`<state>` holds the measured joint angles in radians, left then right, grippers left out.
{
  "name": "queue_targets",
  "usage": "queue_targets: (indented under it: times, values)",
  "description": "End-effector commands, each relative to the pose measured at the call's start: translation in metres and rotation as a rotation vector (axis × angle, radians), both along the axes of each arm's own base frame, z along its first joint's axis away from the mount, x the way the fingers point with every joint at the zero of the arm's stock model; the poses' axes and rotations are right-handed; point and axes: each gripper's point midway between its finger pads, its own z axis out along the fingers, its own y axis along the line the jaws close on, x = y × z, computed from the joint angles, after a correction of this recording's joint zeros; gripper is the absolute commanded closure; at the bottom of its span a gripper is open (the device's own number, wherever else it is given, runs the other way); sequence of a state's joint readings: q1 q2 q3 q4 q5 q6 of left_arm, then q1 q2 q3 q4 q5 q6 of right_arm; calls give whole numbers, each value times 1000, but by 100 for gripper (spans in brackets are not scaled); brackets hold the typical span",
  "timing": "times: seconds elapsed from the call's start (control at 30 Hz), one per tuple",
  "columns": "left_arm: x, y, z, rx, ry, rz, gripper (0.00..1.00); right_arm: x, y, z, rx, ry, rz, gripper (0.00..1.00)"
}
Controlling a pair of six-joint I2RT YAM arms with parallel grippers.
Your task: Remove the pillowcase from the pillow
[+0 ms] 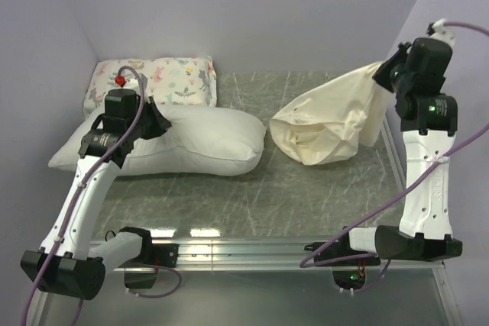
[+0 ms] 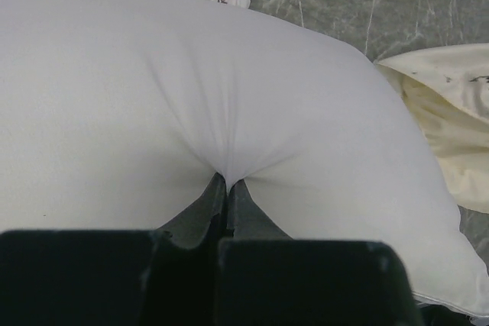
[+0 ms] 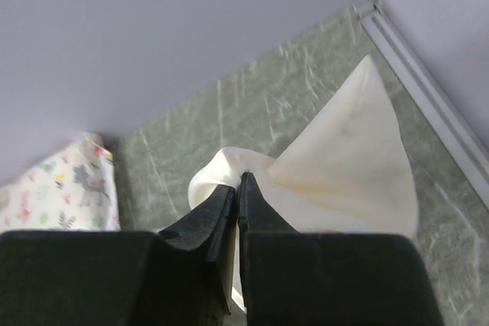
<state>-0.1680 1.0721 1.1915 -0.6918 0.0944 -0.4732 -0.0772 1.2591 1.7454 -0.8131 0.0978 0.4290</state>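
On grey marbled table (image 1: 252, 204) btwn lilac walls (image 1: 252, 5), L tool (image 2: 228, 185) pinches pillow (image 2: 153, 97), R tool (image 3: 239, 181) pinches pillowcase (image 3: 344, 173).

The pillow (image 1: 206, 139) is plain white, the pillowcase (image 1: 328, 129) cream, the smaller pillow (image 1: 179, 78) pastel floral-and-animal print.

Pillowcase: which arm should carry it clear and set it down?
Right. The right gripper is shut on the pillowcase, which hangs from it, off the pillow. The left gripper is shut on the pillow, away from the case.
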Motion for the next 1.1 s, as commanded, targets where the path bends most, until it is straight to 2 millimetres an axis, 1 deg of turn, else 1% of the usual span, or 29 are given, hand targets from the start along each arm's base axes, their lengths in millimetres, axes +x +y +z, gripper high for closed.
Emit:
queue_targets:
  times: [0.0, 0.03, 0.1, 0.13, 0.17, 0.23, 0.27, 0.3, 0.33, 0.37, 0.4, 0.43, 0.47, 0.5, 0.53, 0.6, 0.63, 0.67, 0.7, 0.73, 0.8, 0.83, 0.87, 0.9, 0.93, 0.97, 1.0, 1.03, 1.07]
  values:
    - [4, -8, 41, -71, -169, -25, 100, -5, -7, 66, -20, -134, -38, 100]
    - [3, -10, 38, -77, -161, -31, 100, -10, -7, 83, -20, -168, -41, 100]
    - [0, -8, 30, -70, -150, -22, 100, -6, -12, 91, -22, -173, -64, 100]
    - [0, -8, 30, -71, -154, -22, 100, -11, -11, 105, -20, -201, -61, 100]
    - [-1, -10, 28, -79, -151, -31, 100, -8, -4, 105, -8, -200, -26, 100]
    - [-2, -16, 18, -102, -130, -57, 100, 1, 2, 94, 18, -185, 6, 100]
    - [0, -20, 18, -124, -134, -65, 100, -2, 6, 92, 28, -193, 24, 100]
    - [-2, -29, 7, -140, -110, -93, 99, 1, 14, 82, 49, -183, 63, 100]
    - [-3, -34, 3, -149, -105, -102, 99, 14, 17, 53, 61, -144, 77, 100]
    - [-2, -39, 1, -162, -107, -108, 100, 12, 20, 46, 65, -147, 84, 100]
    - [-6, -50, -11, -163, -83, -132, 100, 15, 34, 32, 79, -131, 131, 100]
    - [-7, -54, -17, -160, -74, -130, 100, 25, 41, 0, 84, -82, 143, 100]
    - [-6, -60, -19, -177, -78, -131, 100, 27, 45, -15, 80, -64, 150, 100]
    - [-11, -69, -33, -181, -50, -149, 100, 29, 71, -32, 74, -39, 200, 100]
    - [-12, -72, -39, -185, -44, -149, 100, 35, 77, -66, 65, 13, 198, 100]
    - [-16, -79, -55, -209, -23, -151, 98, 39, 100, -105, 82, 67, 227, 100]
    - [-17, -80, -59, -218, -19, -149, 95, 37, 115, -141, 83, 107, 243, 100]
    - [-19, -81, -64, -229, -12, -143, 89, 36, 123, -156, 95, 116, 253, 97]
    - [-24, -81, -72, -231, -2, -144, 72, 34, 131, -171, 122, 120, 261, 95]
    - [-25, -80, -73, -235, -10, -143, 63, 28, 141, -198, 126, 138, 279, 91]
    - [-31, -75, -69, -228, -34, -137, 42, 19, 151, -218, 135, 154, 298, 78]
    - [-34, -71, -67, -215, -36, -126, 37, 13, 152, -232, 129, 178, 302, 68]
    - [-34, -66, -64, -194, -50, -116, 34, 8, 155, -232, 123, 180, 320, 51]
    - [-35, -64, -48, -193, -90, -115, 31, 5, 156, -230, 121, 179, 329, 42]
    - [-37, -62, -41, -186, -107, -116, 30, 0, 154, -232, 114, 186, 333, 22]
    - [-39, -59, -39, -164, -109, -122, 29, -5, 153, -218, 116, 149, 341, 7]
    - [-40, -56, -22, -162, -149, -117, 28, -9, 152, -213, 114, 137, 346, 7]
    - [-41, -54, -17, -157, -160, -113, 27, -12, 150, -207, 108, 129, 348, 6]
    - [-44, -52, -15, -143, -157, -114, 27, -16, 149, -193, 105, 96, 356, 5]
